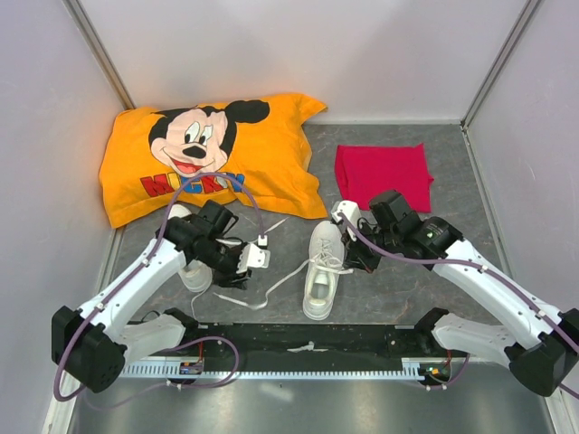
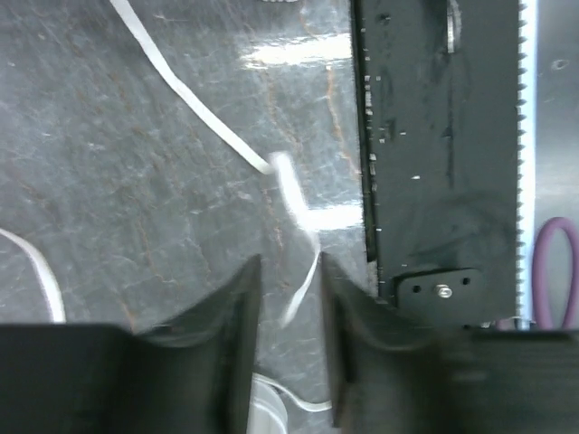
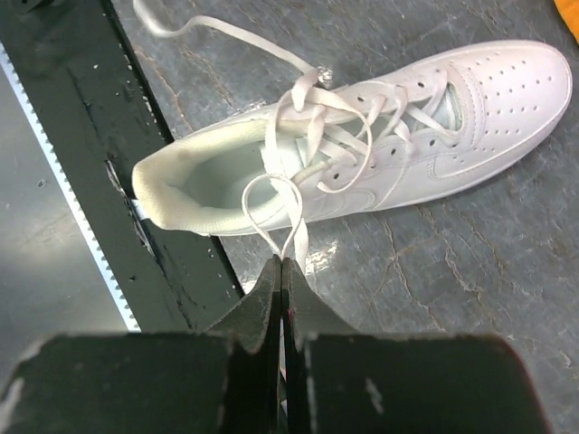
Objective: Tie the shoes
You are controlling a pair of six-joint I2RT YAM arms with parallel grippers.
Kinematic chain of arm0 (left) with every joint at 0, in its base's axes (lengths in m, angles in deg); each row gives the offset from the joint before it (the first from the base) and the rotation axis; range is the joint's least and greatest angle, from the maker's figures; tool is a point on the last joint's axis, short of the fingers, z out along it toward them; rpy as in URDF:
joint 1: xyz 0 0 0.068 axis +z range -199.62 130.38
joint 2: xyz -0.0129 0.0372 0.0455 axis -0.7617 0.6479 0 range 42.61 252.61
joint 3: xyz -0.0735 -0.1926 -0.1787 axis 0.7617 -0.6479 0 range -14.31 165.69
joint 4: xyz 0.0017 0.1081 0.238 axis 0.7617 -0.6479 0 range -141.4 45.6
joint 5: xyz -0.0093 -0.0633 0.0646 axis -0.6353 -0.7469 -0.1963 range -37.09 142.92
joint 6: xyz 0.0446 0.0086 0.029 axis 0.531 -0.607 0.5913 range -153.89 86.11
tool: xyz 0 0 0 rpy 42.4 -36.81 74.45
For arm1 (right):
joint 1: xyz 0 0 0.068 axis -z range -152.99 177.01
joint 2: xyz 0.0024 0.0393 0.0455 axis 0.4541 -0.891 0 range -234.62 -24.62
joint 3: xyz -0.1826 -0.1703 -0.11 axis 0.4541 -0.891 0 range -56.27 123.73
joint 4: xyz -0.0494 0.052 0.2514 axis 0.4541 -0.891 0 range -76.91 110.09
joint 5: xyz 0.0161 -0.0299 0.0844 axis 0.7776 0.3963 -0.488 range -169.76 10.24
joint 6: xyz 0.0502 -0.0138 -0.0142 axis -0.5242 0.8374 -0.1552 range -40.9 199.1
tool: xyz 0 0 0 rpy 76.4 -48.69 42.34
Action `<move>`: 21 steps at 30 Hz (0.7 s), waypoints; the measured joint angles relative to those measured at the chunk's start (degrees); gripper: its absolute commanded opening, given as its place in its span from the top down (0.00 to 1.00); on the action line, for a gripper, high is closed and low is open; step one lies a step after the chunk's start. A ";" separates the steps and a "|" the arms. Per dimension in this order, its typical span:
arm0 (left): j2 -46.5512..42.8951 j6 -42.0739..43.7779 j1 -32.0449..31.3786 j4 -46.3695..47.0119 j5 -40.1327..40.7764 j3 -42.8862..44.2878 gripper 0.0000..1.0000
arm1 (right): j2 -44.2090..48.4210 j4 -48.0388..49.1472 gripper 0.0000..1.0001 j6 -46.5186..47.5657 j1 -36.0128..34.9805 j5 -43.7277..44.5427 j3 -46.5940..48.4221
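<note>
Pillow [image 1: 262, 154] fills the far left corner of the tabletop [image 1: 398, 289]: orange, printed with a cartoon mouse face and "MICK" in red and blue letters, with the rest of the word crossed by a purple cable [image 1: 231, 178] from the left arm. A red cloth [image 1: 382, 172] lies folded toward the far right corner. A black rail [image 1: 344, 342] with a toothed white strip runs along the near edge. The middle shoe [image 1: 321, 280] stands near the middle of the near edge with its toe toward the far side, its white laces untied and one long lace [image 1: 280, 280] trailing left over the tabletop. The left shoe [image 1: 193, 274] sits nearer the left edge, and the left arm covers most of it. The left pincer [image 1: 251, 260] hangs low between the two shoes; its wrist view shows the fingers [image 2: 240, 344] a narrow gap apart, with a blurred lace end [image 2: 303, 287] in that gap, and I cannot tell whether it touches either finger. The right pincer [image 1: 355, 255] is just right of the middle shoe, its fingers [image 3: 267, 298] pressed together on a lace loop [image 3: 271, 212] beside the heel opening.
</note>
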State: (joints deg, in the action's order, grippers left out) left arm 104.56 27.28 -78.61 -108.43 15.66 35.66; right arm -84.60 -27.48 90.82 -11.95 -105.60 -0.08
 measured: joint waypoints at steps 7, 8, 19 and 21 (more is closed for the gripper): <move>5.14 -6.43 -0.37 6.88 -1.14 8.02 0.57 | -2.23 2.95 1.00 -1.49 0.98 0.02 -0.76; 6.69 -9.09 -0.37 9.46 -2.23 10.14 0.57 | -2.23 3.34 1.00 -1.68 1.03 0.02 -0.92; 28.04 -39.23 -3.13 34.25 -10.60 19.04 0.56 | -4.66 5.40 1.00 -3.13 1.38 0.00 -1.44; 30.38 -42.60 -4.24 36.59 -11.32 19.08 0.56 | -5.03 5.44 1.00 -3.17 1.44 -0.22 -1.44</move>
State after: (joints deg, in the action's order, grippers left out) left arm 134.95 -15.32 -82.85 -71.84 4.34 54.75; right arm -89.63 -22.04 87.66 -10.51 -105.82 -1.52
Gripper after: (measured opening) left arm 0.437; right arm 0.010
